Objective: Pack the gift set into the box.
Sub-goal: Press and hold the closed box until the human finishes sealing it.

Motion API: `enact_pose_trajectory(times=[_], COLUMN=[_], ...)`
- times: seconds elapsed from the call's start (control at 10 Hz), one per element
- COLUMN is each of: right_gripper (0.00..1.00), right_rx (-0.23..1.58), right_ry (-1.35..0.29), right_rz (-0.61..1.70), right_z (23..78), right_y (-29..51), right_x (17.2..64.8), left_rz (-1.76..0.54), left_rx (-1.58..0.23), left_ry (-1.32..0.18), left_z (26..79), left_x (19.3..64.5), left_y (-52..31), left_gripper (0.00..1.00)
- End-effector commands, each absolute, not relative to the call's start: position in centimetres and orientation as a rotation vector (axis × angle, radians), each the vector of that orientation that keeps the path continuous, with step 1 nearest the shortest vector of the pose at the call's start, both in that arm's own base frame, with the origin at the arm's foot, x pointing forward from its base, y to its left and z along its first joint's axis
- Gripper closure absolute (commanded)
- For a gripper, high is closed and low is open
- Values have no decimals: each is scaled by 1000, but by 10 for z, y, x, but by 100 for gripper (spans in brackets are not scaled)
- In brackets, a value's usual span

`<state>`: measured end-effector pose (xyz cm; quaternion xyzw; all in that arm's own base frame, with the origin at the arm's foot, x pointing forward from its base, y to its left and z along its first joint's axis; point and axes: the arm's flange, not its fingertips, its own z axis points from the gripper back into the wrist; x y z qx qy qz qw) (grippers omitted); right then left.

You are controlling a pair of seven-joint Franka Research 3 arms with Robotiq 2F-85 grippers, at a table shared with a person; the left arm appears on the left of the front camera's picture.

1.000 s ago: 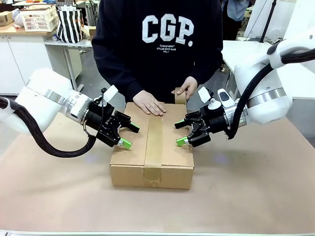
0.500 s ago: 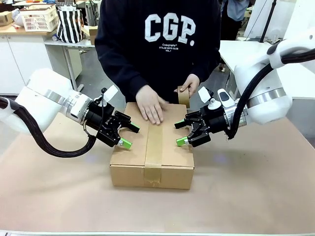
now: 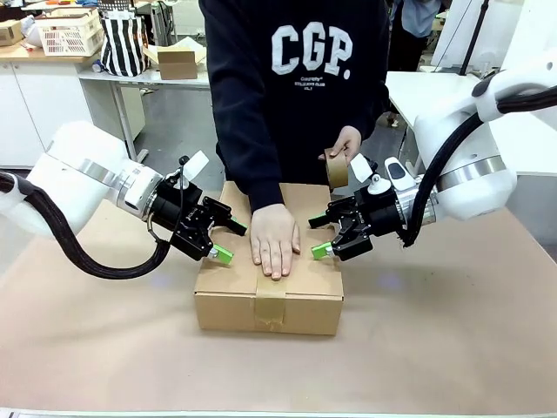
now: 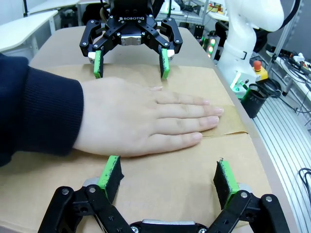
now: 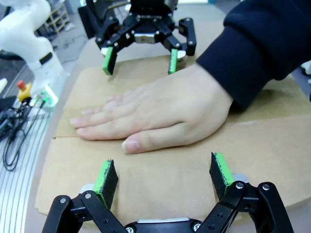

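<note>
The box [image 3: 224,277] sits shut in the middle of the table, with a strip of brown tape [image 3: 271,306] along its centre seam. A person's hand [image 3: 275,246] lies flat on the lid over that tape. My left gripper [image 3: 231,241] hovers open over the lid's left edge, and my right gripper [image 3: 318,236] hovers open over its right edge. In the left wrist view my left gripper [image 4: 168,174] faces the hand [image 4: 146,119] and the right gripper [image 4: 131,63] beyond it. In the right wrist view my right gripper [image 5: 163,174] faces the hand [image 5: 160,114]. The gift set is hidden.
The person's other hand holds a roll of brown tape [image 3: 338,167] just above the box's far right corner, close to my right gripper. Brown paper covers the table [image 3: 435,348]. A small carton [image 3: 178,63] and a white basket [image 3: 70,33] stand on benches behind.
The person's flat hand has slid along the tape from the lid's far edge toward its front. The other hand has lifted the tape roll. Neither gripper has moved.
</note>
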<state>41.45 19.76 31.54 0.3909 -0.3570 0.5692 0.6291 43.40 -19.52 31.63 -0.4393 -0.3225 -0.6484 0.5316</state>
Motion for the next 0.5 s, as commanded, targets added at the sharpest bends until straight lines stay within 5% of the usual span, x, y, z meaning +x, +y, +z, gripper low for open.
enact_pose_trajectory(times=[0.0, 0.4], right_gripper=[0, 0], right_rx=[895, 895], right_ry=[-808, -808], right_rz=[1307, 1307], right_z=[314, 314], right_y=[196, 196], right_x=[414, 414], left_rz=[-1550, -1550], left_rx=[-1044, -1044], left_ry=[-767, -767], left_z=[315, 315], left_x=[433, 433], left_y=[-195, -195], left_gripper=[0, 0])
